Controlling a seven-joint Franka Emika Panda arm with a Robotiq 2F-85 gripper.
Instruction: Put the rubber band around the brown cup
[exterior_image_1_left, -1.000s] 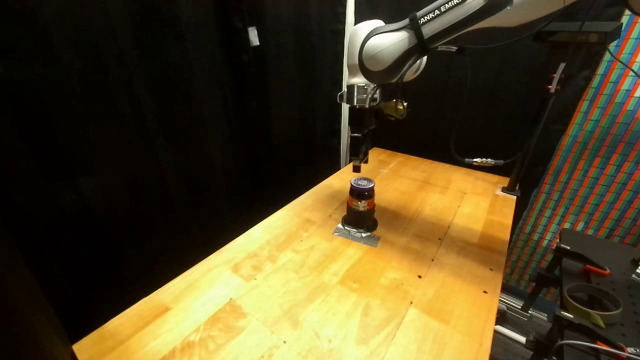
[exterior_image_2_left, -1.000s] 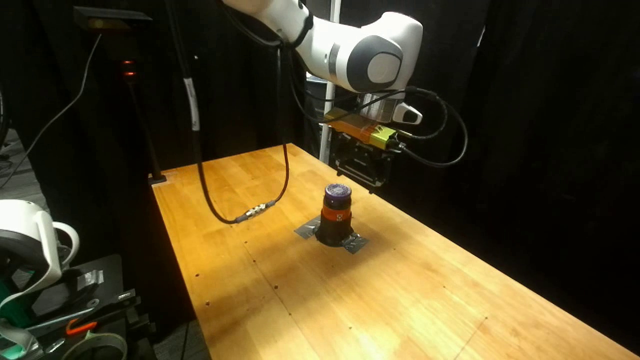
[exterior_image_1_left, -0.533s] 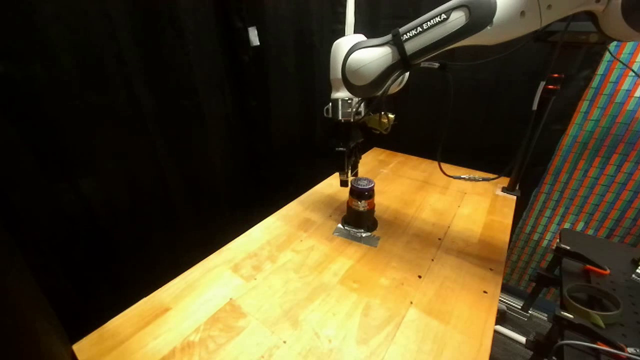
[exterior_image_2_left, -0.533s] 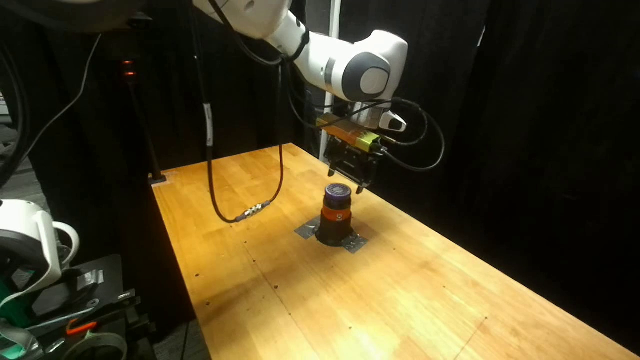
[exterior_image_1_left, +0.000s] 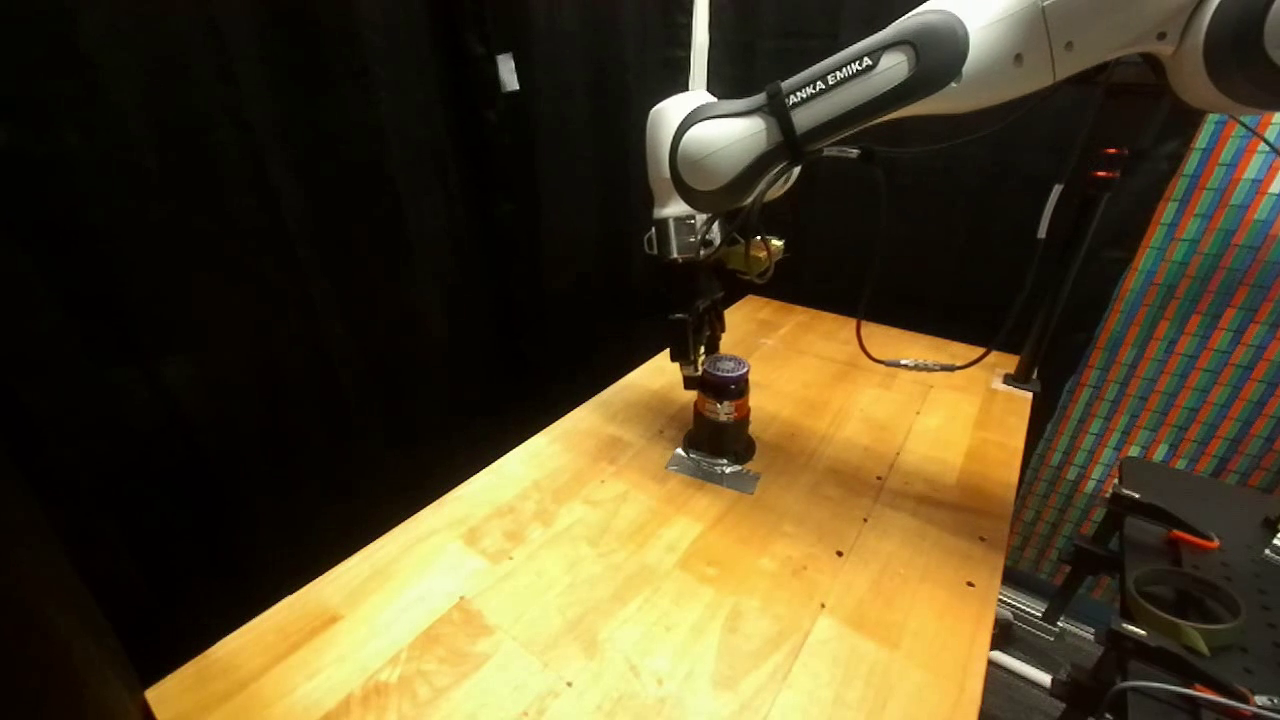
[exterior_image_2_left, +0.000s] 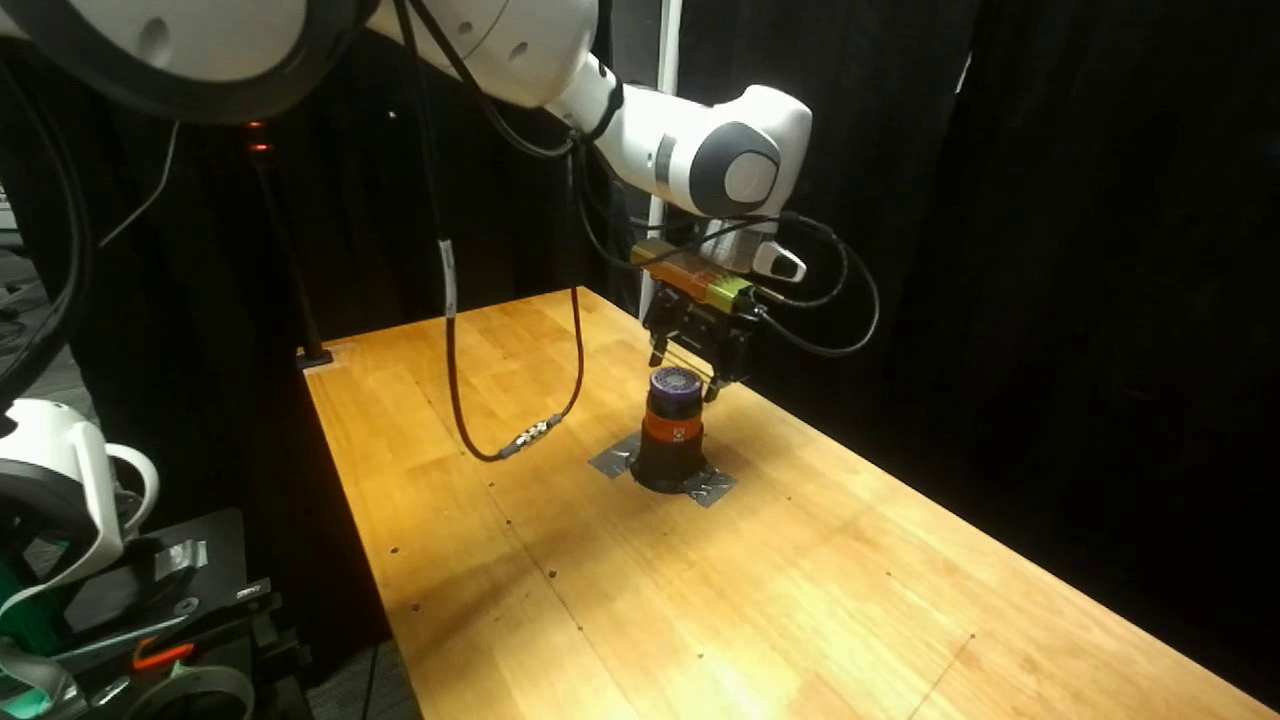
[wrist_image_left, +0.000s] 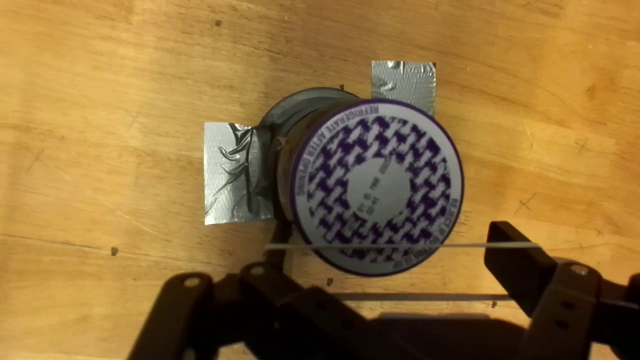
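Observation:
The brown cup (exterior_image_1_left: 722, 432) stands upright on the wooden table in both exterior views (exterior_image_2_left: 670, 462). It has an orange band and a purple-rimmed patterned lid (wrist_image_left: 378, 190), seen from above in the wrist view. My gripper (exterior_image_1_left: 702, 366) is open, fingers pointing down, close beside the cup's top in both exterior views (exterior_image_2_left: 684, 375). In the wrist view my gripper (wrist_image_left: 394, 244) has a fingertip on each side of the lid's lower part. The pale rubber band (wrist_image_left: 470, 245) is stretched between the fingertips and crosses the lid's picture. I cannot tell whether it touches the cup.
Silver tape (wrist_image_left: 232, 172) holds the cup's base to the wooden table (exterior_image_1_left: 600, 600). A black cable (exterior_image_2_left: 530, 435) hangs from the arm in a loop above the table. A black side bench with a tape roll (exterior_image_1_left: 1185, 605) stands beside the table.
My gripper has come down and shifted sideways, from above the cup's height to beside its top. The hanging cable has swung along. The cup has not moved.

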